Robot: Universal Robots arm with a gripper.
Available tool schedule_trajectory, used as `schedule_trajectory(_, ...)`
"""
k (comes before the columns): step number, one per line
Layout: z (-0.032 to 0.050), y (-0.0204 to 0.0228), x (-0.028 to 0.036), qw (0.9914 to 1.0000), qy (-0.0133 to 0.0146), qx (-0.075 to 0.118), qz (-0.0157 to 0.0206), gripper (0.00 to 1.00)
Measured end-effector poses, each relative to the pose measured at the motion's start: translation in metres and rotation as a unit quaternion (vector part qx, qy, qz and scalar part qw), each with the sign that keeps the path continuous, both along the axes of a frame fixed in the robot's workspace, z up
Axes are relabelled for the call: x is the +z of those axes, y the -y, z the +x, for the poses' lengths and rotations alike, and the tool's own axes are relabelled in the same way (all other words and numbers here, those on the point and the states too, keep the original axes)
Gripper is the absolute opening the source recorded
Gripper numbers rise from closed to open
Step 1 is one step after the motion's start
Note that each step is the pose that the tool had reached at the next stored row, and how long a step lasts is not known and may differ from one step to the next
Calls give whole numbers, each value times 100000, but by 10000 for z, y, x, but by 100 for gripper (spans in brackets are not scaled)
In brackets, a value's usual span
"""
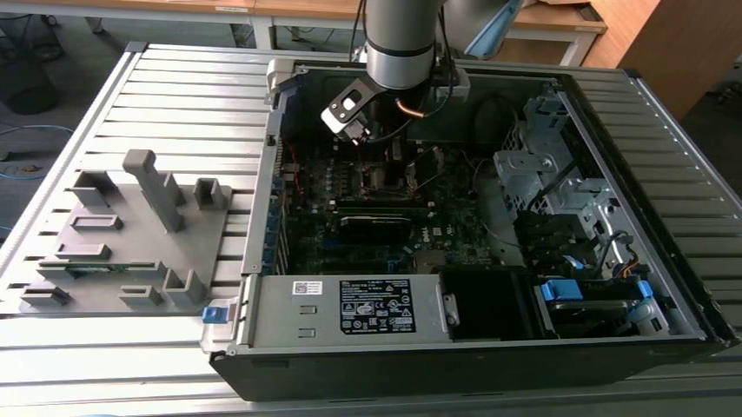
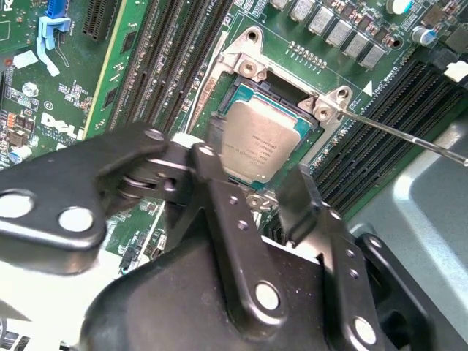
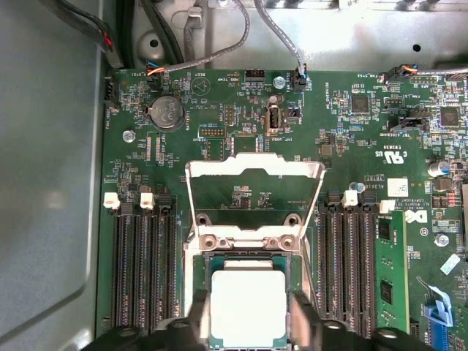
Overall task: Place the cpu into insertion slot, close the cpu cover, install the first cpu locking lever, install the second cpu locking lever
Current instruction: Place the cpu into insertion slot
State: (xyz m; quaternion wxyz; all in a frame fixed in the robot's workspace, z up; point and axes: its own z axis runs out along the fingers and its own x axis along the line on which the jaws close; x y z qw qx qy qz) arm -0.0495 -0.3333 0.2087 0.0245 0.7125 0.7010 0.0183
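Arm: grey tubular robot arm (image 1: 400,43) reaching down into the open black-and-silver computer case (image 1: 347,304), which lies on the grey slatted table (image 1: 139,113).
Gripper: black two-finger gripper (image 2: 256,168) low over the board, straddling the socket area in both wrist views.
Grip: black fingers (image 2: 212,164) standing apart around the cpu, one on each side, not holding it.
Cpu: small flat square cpu with a dull silver-grey metal top (image 3: 247,303), sitting inside the slot's rim between the fingers; fully seated or not, cannot tell.
Insertion slot: square insertion slot with a silvery metal rim (image 3: 248,241) on the dark green motherboard (image 3: 219,110), flanked on both sides by long narrow black memory slots (image 3: 139,270).
Cpu cover: thin square silvery metal cpu cover with a window cut-out (image 3: 254,170), swung up off the slot, hinged at the slot's edge, green board visible through the window.
Lever: thin silver wire lever (image 2: 409,135) running out from a slot corner across the memory slots.
Beside the case: grey moulded fixture tray (image 1: 128,234) on the table at the exterior view's left, well apart from the gripper.
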Motion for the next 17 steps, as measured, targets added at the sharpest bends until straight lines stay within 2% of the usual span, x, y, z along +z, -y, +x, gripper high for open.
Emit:
schedule_trajectory(1,0,0,0,100000,0,3,3,53)
schedule_trajectory(2,0,0,0,100000,0,3,2,53)
schedule_trajectory(4,0,0,0,100000,-1,3,0,42)
schedule_trajectory(5,0,0,1,100000,-1,0,0,42)
schedule_trajectory(9,0,0,1,100000,1,1,1,18)
schedule_trajectory(10,0,0,1,100000,-1,0,1,18)
schedule_trajectory(11,0,0,1,100000,-2,0,0,12)
schedule_trajectory(17,0,0,5,100000,1,1,1,11)
